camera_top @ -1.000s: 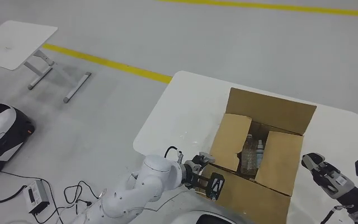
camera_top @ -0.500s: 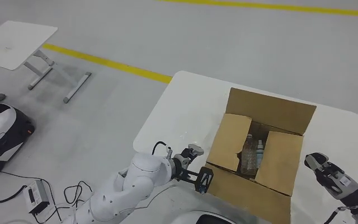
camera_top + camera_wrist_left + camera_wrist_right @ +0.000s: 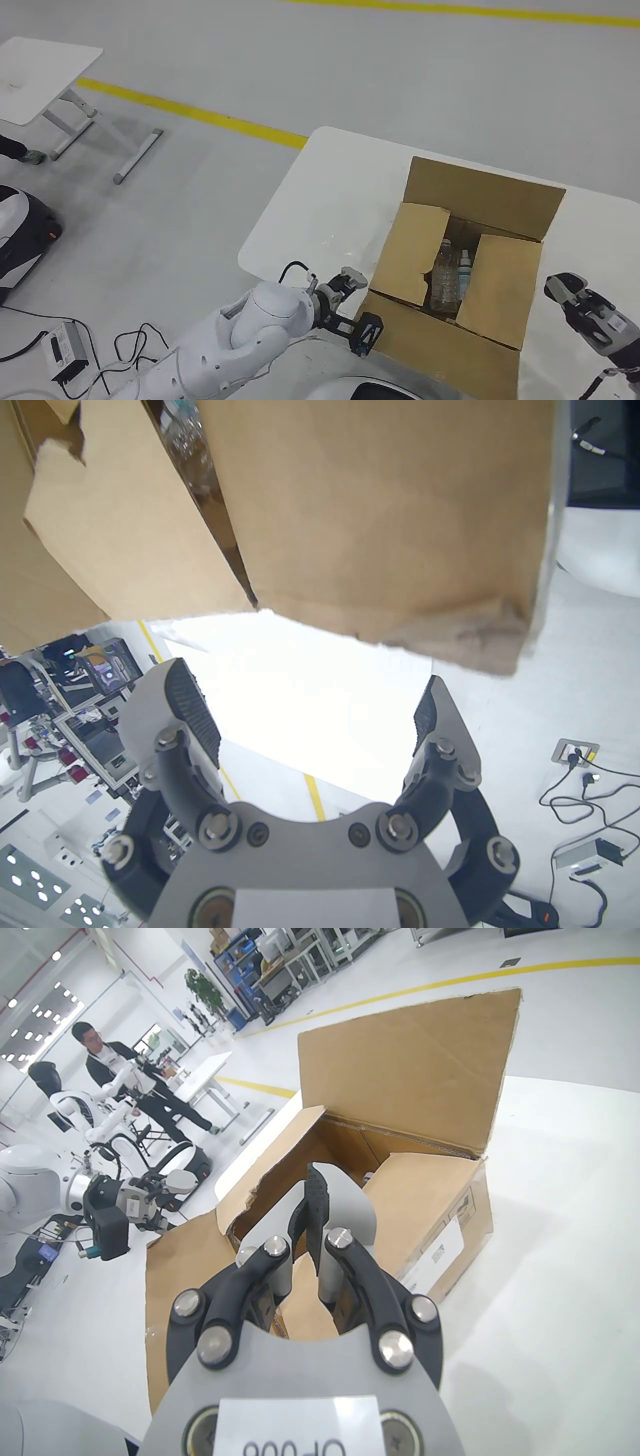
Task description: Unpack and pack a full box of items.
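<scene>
An open cardboard box (image 3: 485, 195) stands on the white table (image 3: 330, 200), its far and near flaps spread outward. Clear plastic bottles (image 3: 447, 272) stand upright inside it, and they also show past a flap as bottles (image 3: 192, 450). My left gripper (image 3: 366, 330) is open and empty at the table's near edge, just left of the box's near corner; as gripper (image 3: 310, 700) it faces the box flap (image 3: 380, 525) without touching it. My right gripper (image 3: 560, 290) sits to the right of the box. Seen close, this gripper (image 3: 315, 1193) is shut on nothing, in front of the box (image 3: 430, 1208).
The table's left and far parts are bare white surface. A small white side table (image 3: 40, 75) stands on the floor far left, near a dark robot base (image 3: 20, 235). Cables (image 3: 130, 350) lie on the floor beside my left arm.
My left gripper has drawn back to the left, off the box's near flap, and now sits beside the box corner. The right gripper has barely moved.
</scene>
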### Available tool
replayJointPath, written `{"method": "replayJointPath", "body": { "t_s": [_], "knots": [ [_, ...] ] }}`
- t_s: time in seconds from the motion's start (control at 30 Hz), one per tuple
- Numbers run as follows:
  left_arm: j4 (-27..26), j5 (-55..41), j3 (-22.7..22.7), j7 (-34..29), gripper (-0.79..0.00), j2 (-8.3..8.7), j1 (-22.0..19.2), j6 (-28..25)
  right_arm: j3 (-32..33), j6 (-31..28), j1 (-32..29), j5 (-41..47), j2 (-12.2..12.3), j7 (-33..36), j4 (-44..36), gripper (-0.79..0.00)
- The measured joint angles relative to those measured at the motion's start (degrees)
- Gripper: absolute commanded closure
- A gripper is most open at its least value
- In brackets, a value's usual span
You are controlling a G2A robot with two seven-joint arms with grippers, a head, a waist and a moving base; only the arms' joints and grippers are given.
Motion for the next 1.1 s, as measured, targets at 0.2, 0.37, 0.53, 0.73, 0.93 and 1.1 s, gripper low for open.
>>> {"method": "replayJointPath", "body": {
  "t_s": [0.2,0.37,0.53,0.73,0.93,1.1],
  "knots": [
    [0.31,-4.71,0.99,0.17,-0.785,-1.18,-3.0,3.72,0.07,0.29,0.05,0.05,0.09,0.13,-0.07,0.0],
    [0.81,-13.1,-0.72,-1.46,-0.785,-2.26,-6.13,7.3,0.17,0.49,0.17,0.12,0.17,0.25,-0.48,0.0],
    [1.93,-19.45,-0.94,-4.26,-0.785,-3.29,-10.3,9.8,0.75,0.67,0.12,0.37,0.27,0.14,-0.6,0.0],
    [4.8,-25.75,0.98,-8.3,-0.785,-4.8,-15.65,14.02,2.57,1.15,-0.35,1.44,0.34,-1.05,-0.91,0.0],
    [8.83,-30.68,4.21,-12.73,-0.785,-6.42,-20.06,18.39,4.61,1.9,-0.29,2.29,0.47,-1.58,-1.33,0.0],
    [11.98,-31.8,7.0,-14.75,-0.785,-7.69,-23.49,21.38,6.63,2.59,-0.42,2.94,0.6,-1.67,-1.61,0.0]
  ]
}}
